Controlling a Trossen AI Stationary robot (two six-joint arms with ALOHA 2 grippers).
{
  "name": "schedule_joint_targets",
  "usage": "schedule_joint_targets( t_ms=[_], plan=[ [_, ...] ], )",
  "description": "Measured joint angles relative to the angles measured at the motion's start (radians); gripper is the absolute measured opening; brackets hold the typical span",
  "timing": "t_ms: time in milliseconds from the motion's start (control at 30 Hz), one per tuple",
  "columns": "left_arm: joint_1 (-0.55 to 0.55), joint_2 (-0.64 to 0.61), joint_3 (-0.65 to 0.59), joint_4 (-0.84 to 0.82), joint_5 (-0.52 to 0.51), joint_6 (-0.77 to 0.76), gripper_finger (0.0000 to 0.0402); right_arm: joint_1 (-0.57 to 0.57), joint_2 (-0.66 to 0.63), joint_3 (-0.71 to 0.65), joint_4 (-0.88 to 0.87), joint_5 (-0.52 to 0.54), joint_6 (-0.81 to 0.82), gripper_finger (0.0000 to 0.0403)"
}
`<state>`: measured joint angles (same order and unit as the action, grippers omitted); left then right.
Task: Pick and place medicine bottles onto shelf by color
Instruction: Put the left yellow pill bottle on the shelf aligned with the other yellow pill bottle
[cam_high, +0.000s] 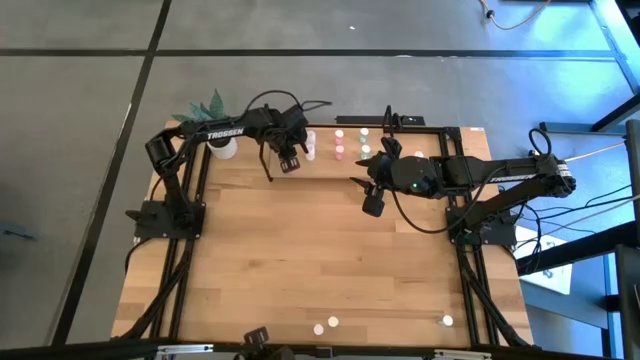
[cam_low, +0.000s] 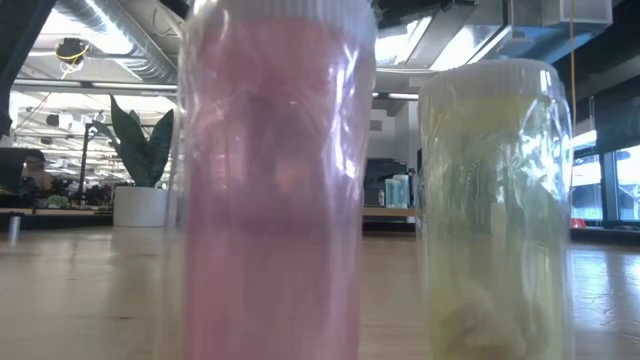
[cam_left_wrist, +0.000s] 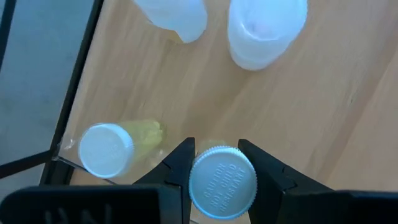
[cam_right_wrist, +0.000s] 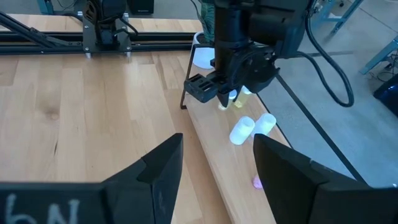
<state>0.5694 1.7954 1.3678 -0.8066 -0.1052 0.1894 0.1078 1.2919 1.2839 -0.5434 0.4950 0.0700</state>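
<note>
Progress: roughly half | left gripper (cam_left_wrist: 214, 163), upper centre, clamps white-capped yellowish medicine bottle (cam_left_wrist: 222, 182) over light wooden shelf (cam_high: 440, 135) | right gripper (cam_right_wrist: 214, 163) spread, empty | three small pale bottles (cam_high: 333, 322) remain, lower worktop (cam_high: 300, 260).

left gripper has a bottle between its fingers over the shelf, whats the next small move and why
Probably lower a touch and open. The left gripper is shut on a white-capped bottle just above the shelf board, beside a yellowish bottle already standing there. The right gripper waits open, away from the shelf.
</note>
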Motion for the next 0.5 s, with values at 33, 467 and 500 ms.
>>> schedule_joint_targets(
  t_ms=[33, 467, 500],
  plan=[
    [0.001, 0.0, 0.0, 0.002, 0.003, 0.0, 0.0094, 0.0, 0.0, 0.0, 0.0, 0.0, 0.0, 0.0197],
    [0.001, 0.0, 0.0, 0.003, -0.008, -0.052, 0.0094, 0.0, 0.0, 0.0, 0.0, 0.0, 0.0, 0.0197],
    [0.001, 0.0, 0.0, 0.003, -0.008, -0.052, 0.0094, 0.0, 0.0, 0.0, 0.0, 0.0, 0.0, 0.0197]
  ],
)
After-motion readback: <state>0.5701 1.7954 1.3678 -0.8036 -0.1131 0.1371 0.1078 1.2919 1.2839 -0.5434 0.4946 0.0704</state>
